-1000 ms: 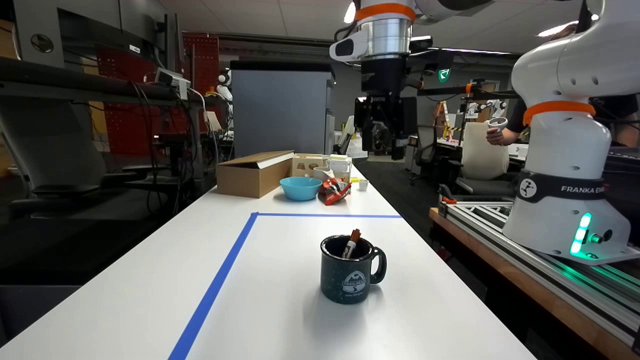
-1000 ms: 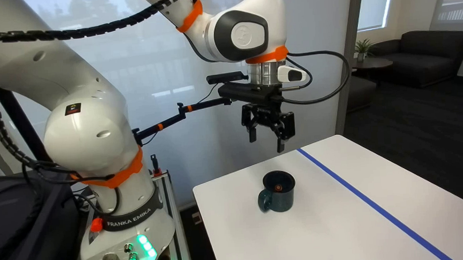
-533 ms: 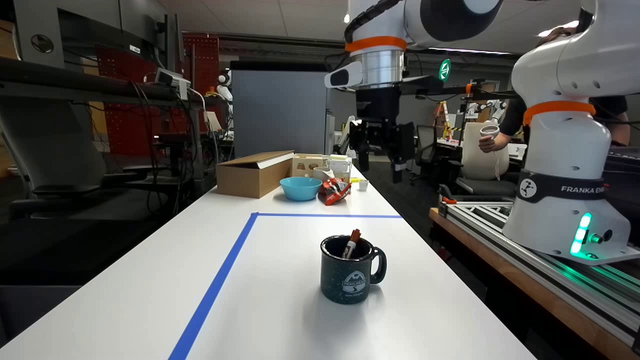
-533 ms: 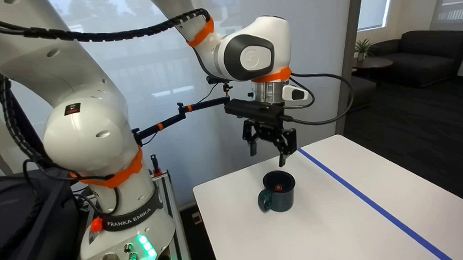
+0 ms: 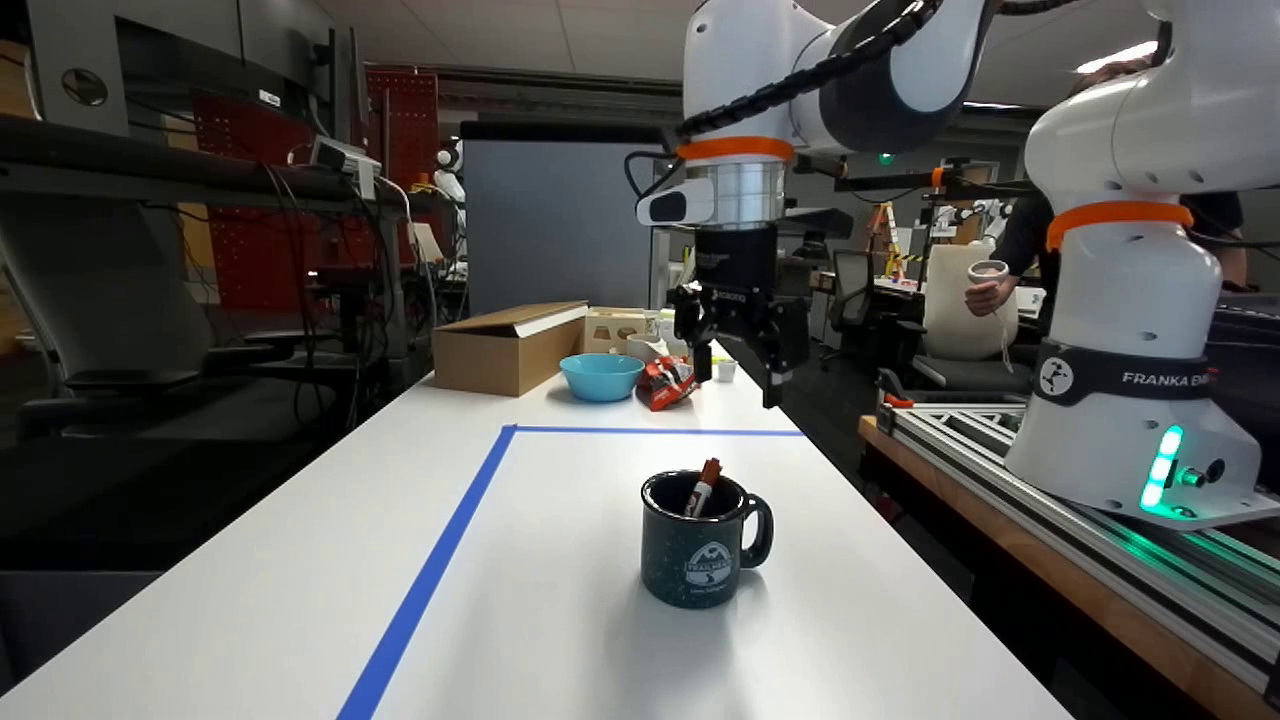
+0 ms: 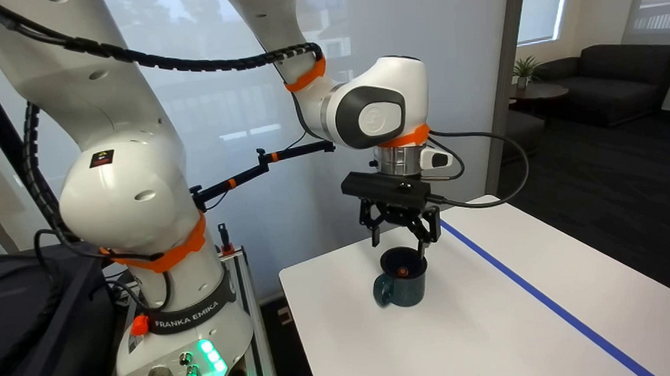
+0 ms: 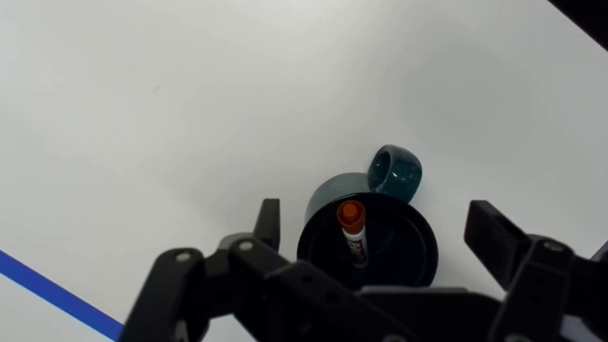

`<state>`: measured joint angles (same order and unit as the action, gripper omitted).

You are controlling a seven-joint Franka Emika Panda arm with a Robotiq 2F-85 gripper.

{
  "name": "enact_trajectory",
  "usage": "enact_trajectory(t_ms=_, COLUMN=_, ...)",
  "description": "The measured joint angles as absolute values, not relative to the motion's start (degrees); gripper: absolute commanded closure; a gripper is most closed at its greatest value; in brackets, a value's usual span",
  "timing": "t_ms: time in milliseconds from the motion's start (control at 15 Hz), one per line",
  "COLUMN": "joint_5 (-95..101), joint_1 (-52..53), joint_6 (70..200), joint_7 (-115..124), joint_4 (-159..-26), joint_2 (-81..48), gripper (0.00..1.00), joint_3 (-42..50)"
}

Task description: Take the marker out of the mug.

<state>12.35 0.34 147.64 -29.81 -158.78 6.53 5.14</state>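
by the wrist view, narrow the spread gripper (image 7: 377, 221), straddle orange-capped marker (image 7: 356, 235), left of centre inside speckled mug (image 5: 693, 540), then lift.

Marker (image 7: 354, 232) in mug (image 5: 672, 550)
White, its reddish-orange end up, it leans inside; the mug, dark with loop handle and pale emblem, stands upright on the table (image 5: 540, 610).

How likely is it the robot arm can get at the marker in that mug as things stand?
Probably yes: the end effector hangs open, higher than the mug, and nothing lies over the marker. The mug stands close around it, though, so room may be tight.
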Motion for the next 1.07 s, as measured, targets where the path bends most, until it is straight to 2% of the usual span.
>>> enact_trajectory(t_ms=1067, joint_5=13.47, joint_1=-0.96, joint_6=156.07, joint_7=-35.24, joint_4=-154.20, joint_2=-4.62, gripper=0.00, joint_3=3.48)
